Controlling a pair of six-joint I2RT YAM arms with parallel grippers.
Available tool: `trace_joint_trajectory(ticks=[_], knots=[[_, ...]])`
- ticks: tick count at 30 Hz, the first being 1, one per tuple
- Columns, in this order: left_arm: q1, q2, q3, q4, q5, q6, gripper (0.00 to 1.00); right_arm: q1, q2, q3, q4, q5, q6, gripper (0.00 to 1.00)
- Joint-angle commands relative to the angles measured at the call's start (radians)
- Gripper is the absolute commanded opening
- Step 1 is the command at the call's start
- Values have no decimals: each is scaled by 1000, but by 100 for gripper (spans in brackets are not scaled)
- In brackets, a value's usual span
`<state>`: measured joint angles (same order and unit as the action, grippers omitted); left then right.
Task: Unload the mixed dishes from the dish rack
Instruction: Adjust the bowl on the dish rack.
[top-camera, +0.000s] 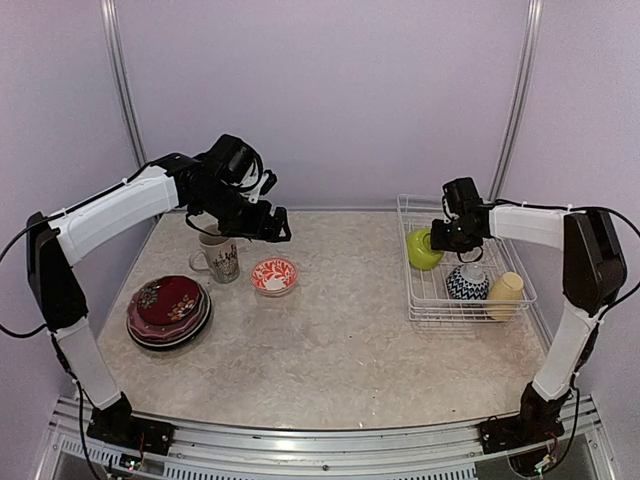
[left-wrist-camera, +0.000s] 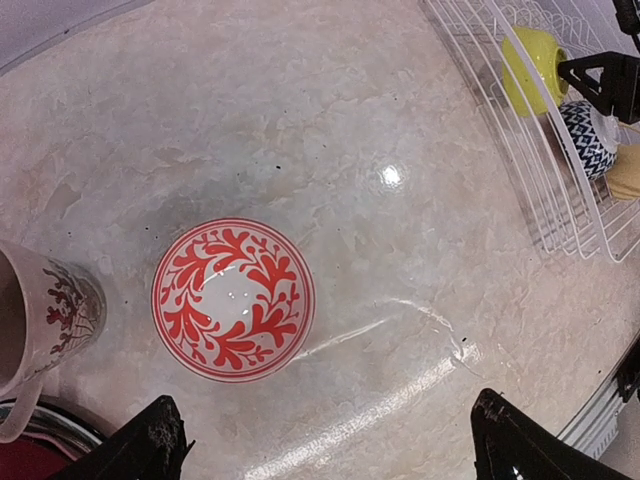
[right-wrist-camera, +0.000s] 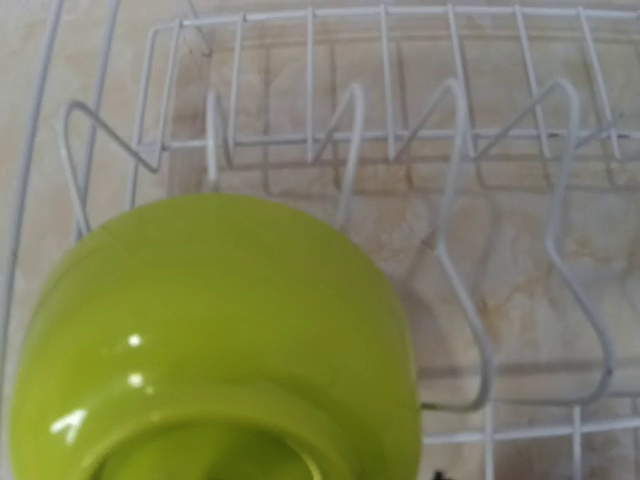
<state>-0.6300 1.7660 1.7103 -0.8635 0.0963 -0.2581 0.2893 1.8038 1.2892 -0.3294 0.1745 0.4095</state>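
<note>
You are looking at the white wire dish rack (top-camera: 468, 318) sitting at the right side of the table (top-camera: 340, 350), with three pieces lying in it. The lime-green bowl (top-camera: 424, 249) is leaning against the rack's left wall, apparently tipped on its side. A navy-and-white patterned bowl (top-camera: 466, 283) is sitting nearer the front, and a pale-yellow mug (top-camera: 506, 293) is lying just beside it on the right.

Your right gripper (top-camera: 445, 235) is reaching into the rack and pressing up against the lime-green bowl. Its wrist camera is showing only the bowl and the prongs, so you cannot tell whether the partly closed jaws are gripping it.

Well apart on the left, a red-and-white patterned bowl (left-wrist-camera: 233, 298) is standing upright on the table. A beige patterned mug (top-camera: 220, 260) is standing just beside it, and a stack of plates with a red one on top (top-camera: 168, 310) is resting nearer the arm bases. Your left gripper (left-wrist-camera: 335, 450) is hovering above the red-and-white bowl, jaws spread wide and holding nothing.
</note>
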Motion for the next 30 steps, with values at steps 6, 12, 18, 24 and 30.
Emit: trace_joint_trajectory(ticks=[6, 12, 18, 24, 30], knots=[[-7, -4, -14, 14, -6, 16, 96, -10, 45, -4, -96, 26, -17, 42], [-7, 0, -14, 15, -5, 16, 96, -7, -23, -107, -69, -11, -9, 41], [-8, 6, -14, 14, -6, 15, 96, -7, -44, -151, -96, 52, -4, 42], [-12, 8, -14, 13, -13, 17, 96, -7, -86, -182, -122, 95, 5, 42], [-23, 3, -11, 13, -13, 18, 96, -8, -105, -190, -142, 147, 13, 44]])
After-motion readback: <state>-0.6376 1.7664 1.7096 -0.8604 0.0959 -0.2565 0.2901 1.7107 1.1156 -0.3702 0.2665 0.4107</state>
